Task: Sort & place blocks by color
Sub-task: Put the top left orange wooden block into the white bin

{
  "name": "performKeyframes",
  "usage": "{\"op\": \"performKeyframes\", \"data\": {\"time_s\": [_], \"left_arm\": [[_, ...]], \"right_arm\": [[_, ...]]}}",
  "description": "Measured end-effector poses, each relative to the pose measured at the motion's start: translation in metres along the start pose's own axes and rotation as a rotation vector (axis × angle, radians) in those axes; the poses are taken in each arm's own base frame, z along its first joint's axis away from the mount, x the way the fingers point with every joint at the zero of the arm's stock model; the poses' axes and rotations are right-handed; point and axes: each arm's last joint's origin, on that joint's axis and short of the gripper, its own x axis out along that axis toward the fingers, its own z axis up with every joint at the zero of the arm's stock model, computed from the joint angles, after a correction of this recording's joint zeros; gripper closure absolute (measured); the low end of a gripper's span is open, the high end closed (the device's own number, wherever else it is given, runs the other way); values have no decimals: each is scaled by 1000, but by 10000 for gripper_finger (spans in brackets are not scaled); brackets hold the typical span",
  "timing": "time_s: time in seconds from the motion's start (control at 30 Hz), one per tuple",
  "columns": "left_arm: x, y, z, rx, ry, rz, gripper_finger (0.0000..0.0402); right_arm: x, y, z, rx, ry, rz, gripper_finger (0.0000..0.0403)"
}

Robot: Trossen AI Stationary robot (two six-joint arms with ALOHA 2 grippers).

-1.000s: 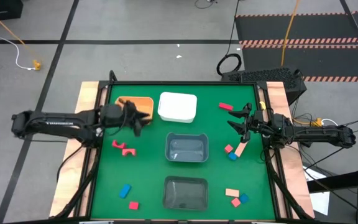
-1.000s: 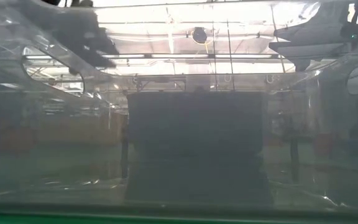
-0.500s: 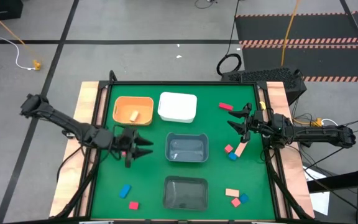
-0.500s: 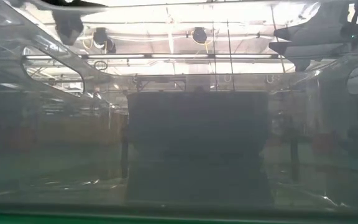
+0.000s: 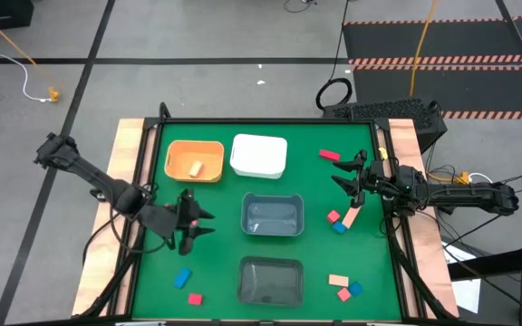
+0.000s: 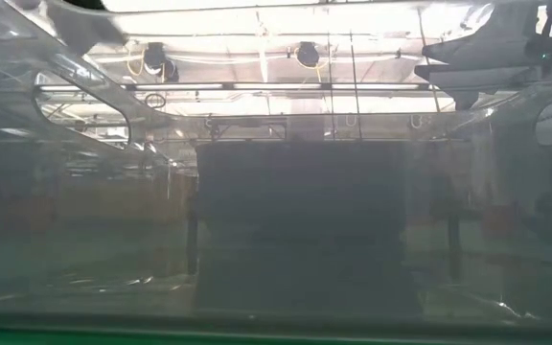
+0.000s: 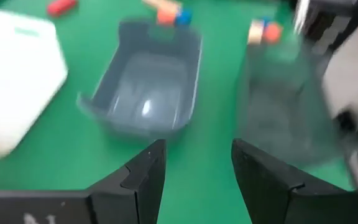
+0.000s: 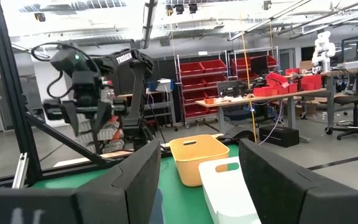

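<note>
two arms in play, one working. left gripper (image 5: pixel 198 224) hangs over the green mat (image 5: pixel 216 263) in the left half of the table, at about 9 o'clock from the grey bin (image 5: pixel 272 215); its fingers (image 7: pixel 143 180) stand spread, nothing between them in the left wrist view, only bare mat and the grey bin beyond. the two red notched blocks that would be the closest pick are mostly hidden in the high view now, only bits of red showing; judged to lie under the left gripper or arm, so their long axis cannot be told. outward, next nearest blocks to this gripper lie at 6 o'clock from it: blue block (image 5: pixel 182 277) and, just past it, red block (image 5: pixel 195 298), both near the table's front edge, apart from each other. orange bin (image 5: pixel 195 160) sits at 12 o'clock from the gripper with one tan block (image 5: pixel 196 167) in it; white bin (image 5: pixel 259 156) beside it. right gripper (image 5: pixel 347 175) waits at the right edge, fingers spread and empty, with a red bar (image 5: pixel 329 155) at its 11 o'clock and a tan bar (image 5: pixel 351 217) at its 6 o'clock, long axis running near 12-to-6, slightly slanted. judgement: the left arm is far nearer the left-side blocks; the right cluster belongs to the right arm.
</note>
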Motion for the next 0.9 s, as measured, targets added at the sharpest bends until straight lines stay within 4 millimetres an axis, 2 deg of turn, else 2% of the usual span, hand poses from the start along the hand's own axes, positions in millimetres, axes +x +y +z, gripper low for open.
{"op": "performKeyframes", "data": {"time_s": [0.2, 0.6, 0.7, 0.9], "left_arm": [[-3, 12, -24, -88, 275, 83, 218], [11, 30, -48, -202, 607, 347, 215], [18, 34, -49, -194, 652, 362, 201], [35, 41, -48, -95, 700, 354, 144]], "right_arm": [[0, 0, 0, 0, 0, 0, 193], [0, 0, 0, 0, 0, 0, 193], [0, 0, 0, 0, 0, 0, 193], [0, 0, 0, 0, 0, 0, 193]]}}
